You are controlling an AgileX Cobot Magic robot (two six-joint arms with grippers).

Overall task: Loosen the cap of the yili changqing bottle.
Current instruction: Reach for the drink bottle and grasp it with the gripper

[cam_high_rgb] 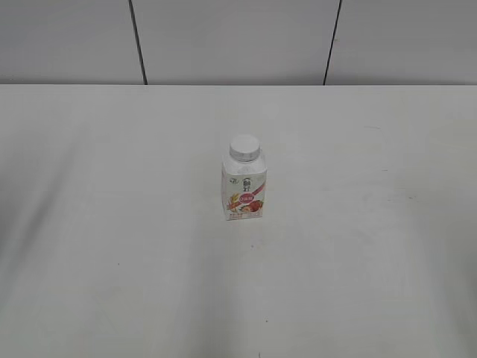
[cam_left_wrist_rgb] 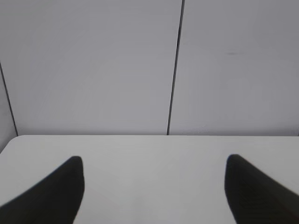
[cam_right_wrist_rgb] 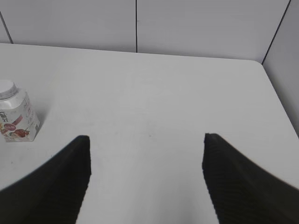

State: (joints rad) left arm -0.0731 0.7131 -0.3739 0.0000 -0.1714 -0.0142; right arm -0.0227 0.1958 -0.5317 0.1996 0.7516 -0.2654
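Bottle (cam_high_rgb: 244, 188) upright on the white table (cam_high_rgb: 112, 224), near the middle of the exterior view, well short of the grey panelled wall (cam_high_rgb: 238, 37) behind. Squarish white body, red-pink label with fruit facing the camera. Cap (cam_high_rgb: 245, 148) seated on the neck, white, round, flat on top (whether screwed tight or slack cannot be told). Nothing touching the bottle; neither arm visible in the exterior view.

Left gripper (cam_left_wrist_rgb: 154, 191) spread wide, nothing between the two dark fingers (cam_left_wrist_rgb: 51, 196), only bare table (cam_left_wrist_rgb: 154, 154) under the gap. Bottle out of this view; wall (cam_left_wrist_rgb: 93, 65) with one dark vertical seam ahead, table edge meeting it beyond the fingertips.

Right gripper (cam_right_wrist_rgb: 147, 182) likewise released, dark ribbed fingers (cam_right_wrist_rgb: 243, 186) well apart with bare table (cam_right_wrist_rgb: 154, 107) between. Bottle (cam_right_wrist_rgb: 17, 119) at the left edge of this view, well apart from the left-hand finger and beyond its tip, standing upright, cap (cam_right_wrist_rgb: 6, 89) on top and partly cut by the frame edge. Wall (cam_right_wrist_rgb: 196, 28) behind the bottle, table corner to the right of it at the far side.
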